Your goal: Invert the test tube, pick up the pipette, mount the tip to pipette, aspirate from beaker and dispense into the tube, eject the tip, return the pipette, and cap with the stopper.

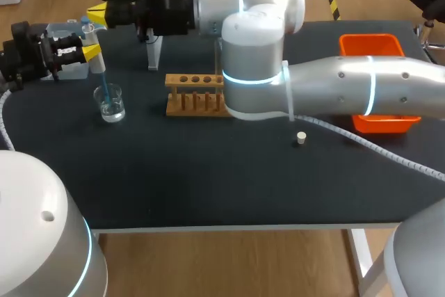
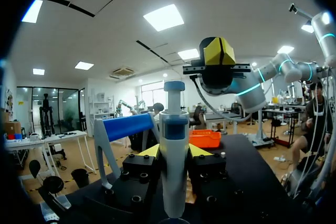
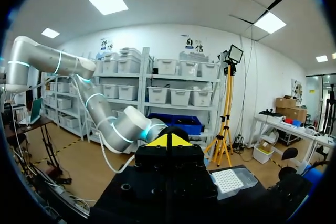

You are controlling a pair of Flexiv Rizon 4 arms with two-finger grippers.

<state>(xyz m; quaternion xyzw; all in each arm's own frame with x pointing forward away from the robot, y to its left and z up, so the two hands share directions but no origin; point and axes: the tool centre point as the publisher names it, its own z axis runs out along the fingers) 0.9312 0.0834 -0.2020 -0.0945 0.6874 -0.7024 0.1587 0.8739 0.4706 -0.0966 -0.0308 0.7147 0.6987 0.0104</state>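
"Where's the pipette?"

"It's left of the wooden rack [image 1: 197, 95], held in the left end effector [image 1: 90, 52]. The two yellow fingers are clamped on the pipette [image 1: 99, 67] from either side. It hangs nearly upright, plunger end up."

"And its lower end?"

"That's down inside the glass beaker [image 1: 111, 104], which stands on the tabletop [image 1: 208, 179] just left of the rack. There's a little clear liquid in the bottom."

"What about the other arm?"

"It comes in from the right and crosses over the right end of the rack. The right end effector [image 1: 97, 13] is up behind the rack and well to its left, above and beyond the left one. Its yellow fingers are pressed together with nothing between them."

"Is the tube in the rack?"

"I can't tell. The right arm's big white joint covers that end of the rack, and all I can make out elsewhere is holes and pegs."

"The stopper?"

"The small pale stopper [image 1: 301, 138] lies by itself on the tabletop. It's to the right of the rack, nearer the front edge and well apart from it."

"Anything else out there?"

"An orange bin [image 1: 372, 45] sits farther right of the rack, partly hidden under the right arm. A tip box [image 3: 228, 180] sits far left of the rack, behind the left end effector."
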